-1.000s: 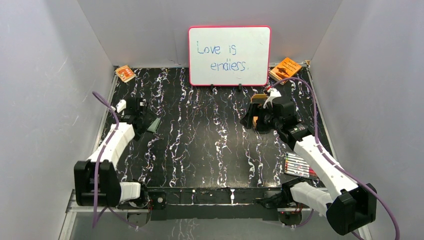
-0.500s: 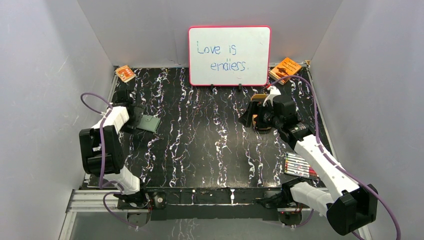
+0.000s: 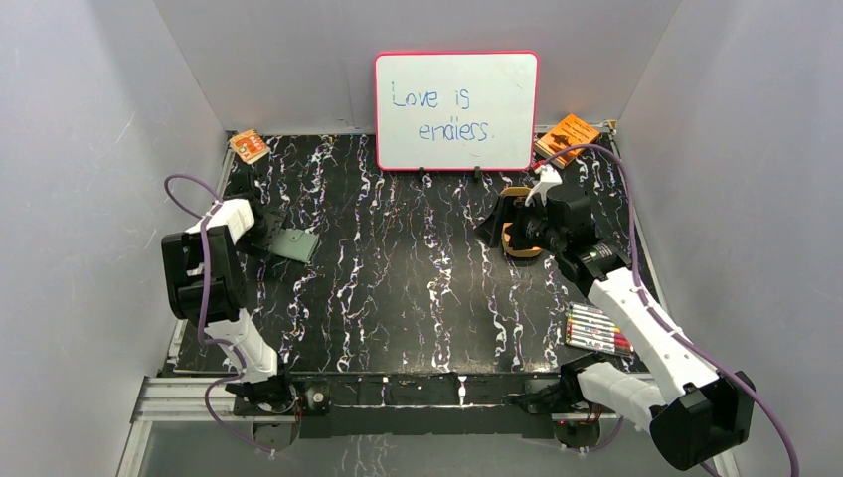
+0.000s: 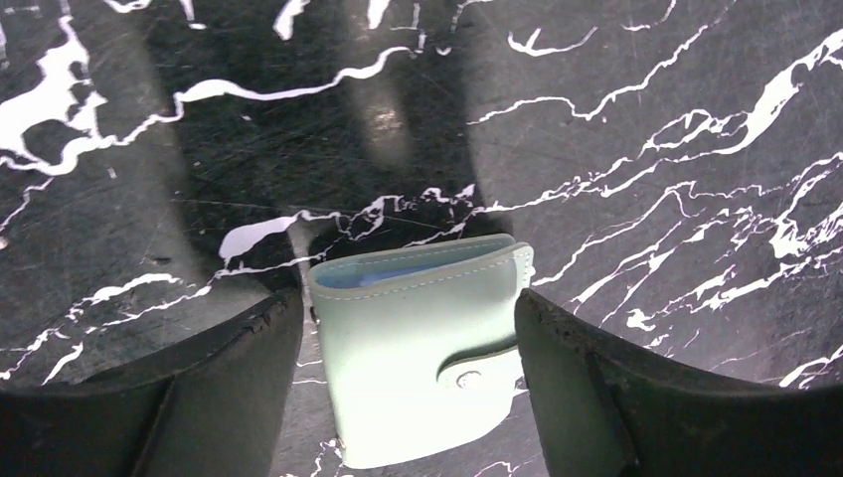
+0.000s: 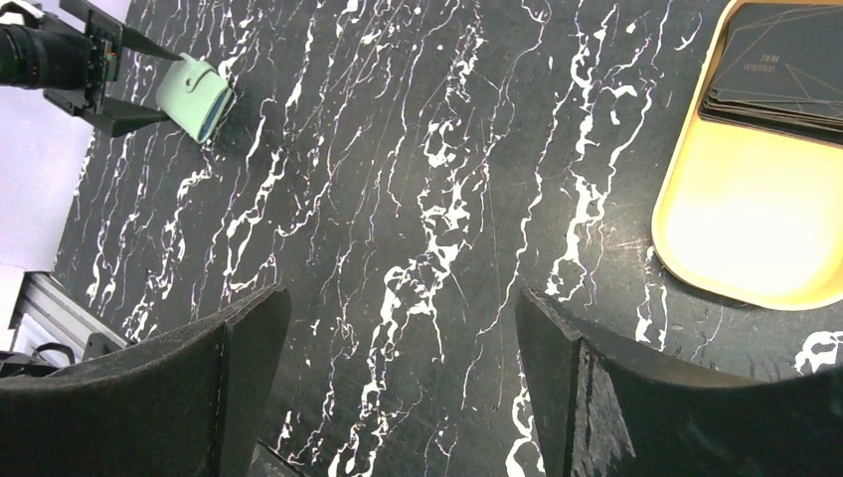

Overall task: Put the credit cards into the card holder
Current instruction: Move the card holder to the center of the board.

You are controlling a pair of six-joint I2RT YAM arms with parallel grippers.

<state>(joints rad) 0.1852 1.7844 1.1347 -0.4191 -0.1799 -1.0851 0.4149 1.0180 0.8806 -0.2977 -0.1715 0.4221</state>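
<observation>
- Grasping step: the left gripper (image 4: 408, 306) straddles the card holder (image 4: 408, 388); clamped or not, unclear.
- The right gripper (image 5: 398, 308), released and empty, should probably next fetch credit cards (image 5: 775, 65) from the tray (image 5: 756, 229).

The card holder (image 4: 418, 368) is a pale mint-green sleeve with stitched edges, a snap tab closed over one side and pale blue showing at its mouth. It lies flat, well to the left of the tan tray (image 5: 756, 219). The credit cards (image 5: 785, 70) are near-black and sit stacked flat at one end of that tray.
</observation>
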